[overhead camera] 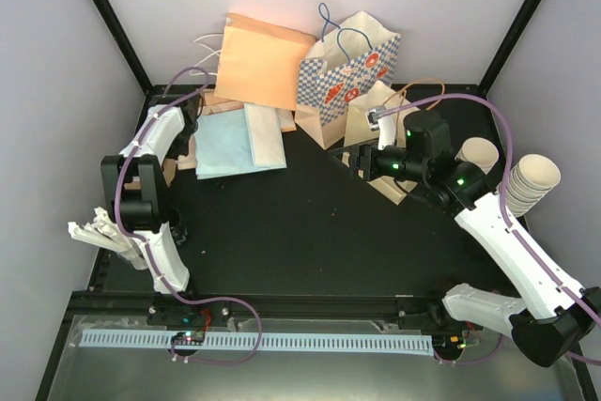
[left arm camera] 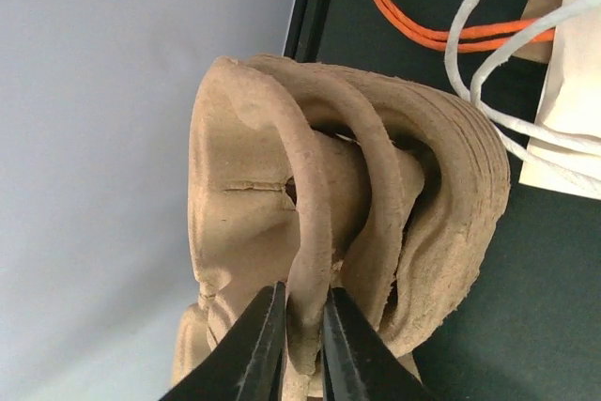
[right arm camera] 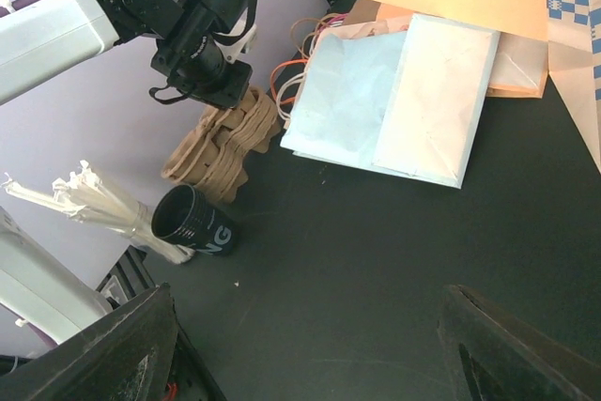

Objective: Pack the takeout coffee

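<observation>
- Frankly, the takeout coffee cannot be picked out in any view, so neither its place nor the way its long axis runs can be told.
- Left gripper (left arm camera: 302, 293) is clenched on a ridge of the brown pulp carrier stack (left arm camera: 376, 185), one finger against each face.
- Right gripper (right arm camera: 308, 293) hangs released, its fingers wide with nothing between them.
- Only the right wrist view shows the stack near a black mug (right arm camera: 192, 223); only the top view shows the lidless cups (overhead camera: 531, 180).

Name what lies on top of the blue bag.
A white bag covers one side of the blue bag; whatever lies beneath that overlap is hidden.
</observation>
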Robot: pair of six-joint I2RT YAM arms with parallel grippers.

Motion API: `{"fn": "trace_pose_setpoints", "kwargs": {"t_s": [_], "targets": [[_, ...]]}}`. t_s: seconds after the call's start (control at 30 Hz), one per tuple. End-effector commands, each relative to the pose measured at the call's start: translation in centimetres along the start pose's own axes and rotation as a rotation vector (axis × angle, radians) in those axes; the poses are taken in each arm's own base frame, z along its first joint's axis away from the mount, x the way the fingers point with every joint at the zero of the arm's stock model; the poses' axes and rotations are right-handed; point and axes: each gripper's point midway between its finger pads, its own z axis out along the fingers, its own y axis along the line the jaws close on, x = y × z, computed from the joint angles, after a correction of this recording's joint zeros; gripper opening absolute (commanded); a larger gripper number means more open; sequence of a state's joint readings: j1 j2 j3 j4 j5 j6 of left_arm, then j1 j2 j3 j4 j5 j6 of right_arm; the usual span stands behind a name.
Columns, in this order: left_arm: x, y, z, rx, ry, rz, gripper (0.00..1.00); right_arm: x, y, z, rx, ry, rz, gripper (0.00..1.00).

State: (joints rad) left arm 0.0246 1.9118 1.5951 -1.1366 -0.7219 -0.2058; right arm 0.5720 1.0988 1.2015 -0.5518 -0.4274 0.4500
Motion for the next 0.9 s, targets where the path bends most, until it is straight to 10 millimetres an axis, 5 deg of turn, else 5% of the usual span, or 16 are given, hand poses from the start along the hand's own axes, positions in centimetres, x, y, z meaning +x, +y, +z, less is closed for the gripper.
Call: {"fn": "trace_pose_setpoints", "kwargs": {"t_s": [0.0, 0.37, 0.87], "targets": [[-0.4, 1.3, -1.5, -0.041, -0.029, -0.001, 0.11, -0.5, 0.7, 0.0, -0.026, -0.014, -0.022, 0.79], [-0.6, 3.1, -3.2, -0.173, -0.073, -0.01, 0.02, -0.6, 0.9, -0.1, -0.032, -0.014, -0.02, 0.79], [-0.9, 7.2, -6.7, -0.323, -0.171, -0.102, 0.01, -0.5, 1.1, -0.2, -0.041, -0.009, -0.015, 0.79]]}}
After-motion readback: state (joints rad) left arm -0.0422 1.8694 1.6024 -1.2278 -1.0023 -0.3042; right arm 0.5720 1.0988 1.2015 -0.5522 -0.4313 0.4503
